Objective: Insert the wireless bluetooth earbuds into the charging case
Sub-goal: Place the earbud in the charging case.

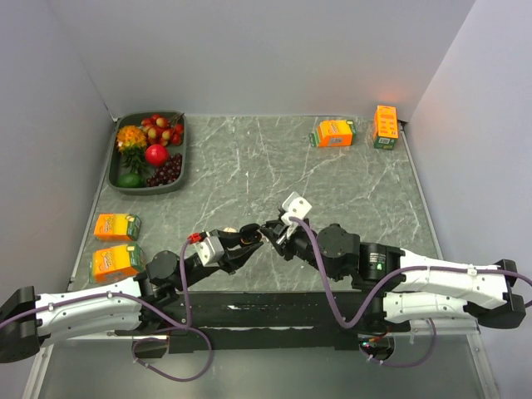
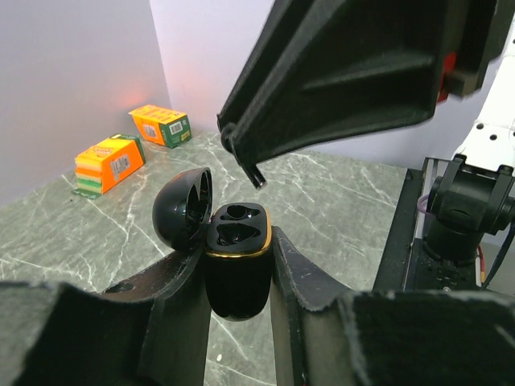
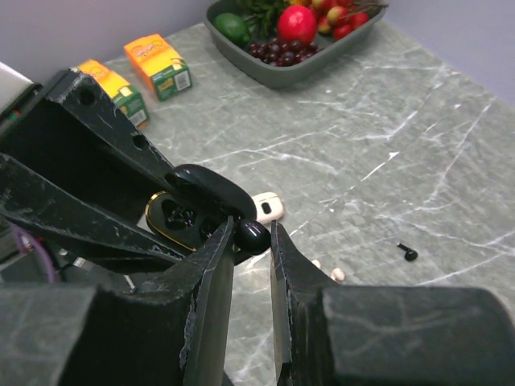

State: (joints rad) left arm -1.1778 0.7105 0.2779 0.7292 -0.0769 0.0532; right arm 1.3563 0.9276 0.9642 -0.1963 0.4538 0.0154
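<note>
Left gripper (image 2: 236, 251) clamped the open black case (image 2: 235, 285); right gripper (image 3: 251, 240) pinched a black earbud (image 3: 253, 232) just beside the case's lid. Done well, the bud would be aligned over an empty socket, lowered gently, then released.

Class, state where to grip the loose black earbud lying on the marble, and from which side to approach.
Probably the rounded head of the black earbud, from straight above: it lies flat on the table, thin stem sideways, with open space around it.
</note>
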